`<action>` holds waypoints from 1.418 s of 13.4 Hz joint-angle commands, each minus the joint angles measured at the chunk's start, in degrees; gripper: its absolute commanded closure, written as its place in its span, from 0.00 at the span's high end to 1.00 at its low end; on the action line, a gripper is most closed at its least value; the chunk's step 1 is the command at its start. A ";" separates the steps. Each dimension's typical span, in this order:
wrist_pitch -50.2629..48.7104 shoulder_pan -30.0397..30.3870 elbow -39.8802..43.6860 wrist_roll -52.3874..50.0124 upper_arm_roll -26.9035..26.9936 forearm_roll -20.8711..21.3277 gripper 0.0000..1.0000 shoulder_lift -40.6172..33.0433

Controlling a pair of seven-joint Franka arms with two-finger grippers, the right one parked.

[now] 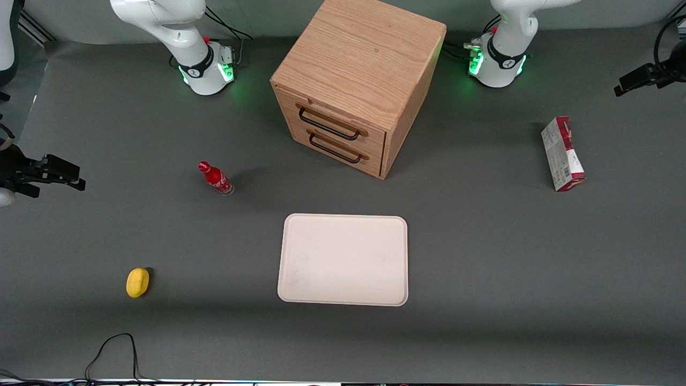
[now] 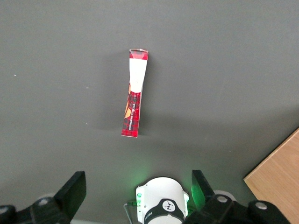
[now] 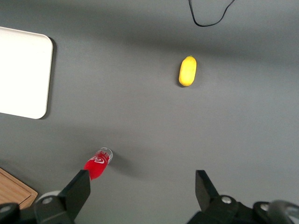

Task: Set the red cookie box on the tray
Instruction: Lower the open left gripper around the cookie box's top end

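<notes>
The red cookie box point(image 1: 563, 154) stands on its long thin edge on the grey table point(image 1: 482, 268), toward the working arm's end, well apart from the tray point(image 1: 343, 260). In the front view its whitish printed face with the barcode is turned to the camera, and the red shows at its ends.

The gripper point(image 2: 138, 193) is seen at the top right of the front view. In the left wrist view its two dark fingers point(image 2: 72, 191) are spread wide apart and there is nothing between them; it holds nothing. It hangs high above the table. The cookie box point(image 2: 134, 93) lies lower on the table surface, clear of the fingers, and not touching them. From here only its narrow red edge shows.

The cream tray lies flat near the middle of the table, nearer to the front camera than the wooden two-drawer cabinet point(image 1: 356, 80). A small red bottle point(image 1: 215, 178) and a yellow lemon-like object point(image 1: 138, 282) stand toward the parked arm's end.
</notes>
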 commanded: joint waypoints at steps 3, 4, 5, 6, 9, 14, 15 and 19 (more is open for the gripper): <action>6.77 0.14 -8.76 0.52 -0.47 1.08 1.00 -3.50; 9.84 0.23 -11.22 0.52 -0.47 1.08 1.00 -3.50; 13.09 0.23 -13.94 0.52 -0.39 1.08 1.00 -3.41; 17.21 0.92 -17.19 0.70 -0.39 1.08 1.00 -3.33; 31.44 5.13 -25.46 5.60 -0.39 2.66 1.00 -0.01; 46.76 6.55 -27.15 7.02 -0.39 2.75 1.00 13.61; 49.48 6.55 -27.41 7.03 -0.39 2.75 1.00 15.99; 57.24 6.56 -28.82 7.11 -0.39 2.75 1.00 22.42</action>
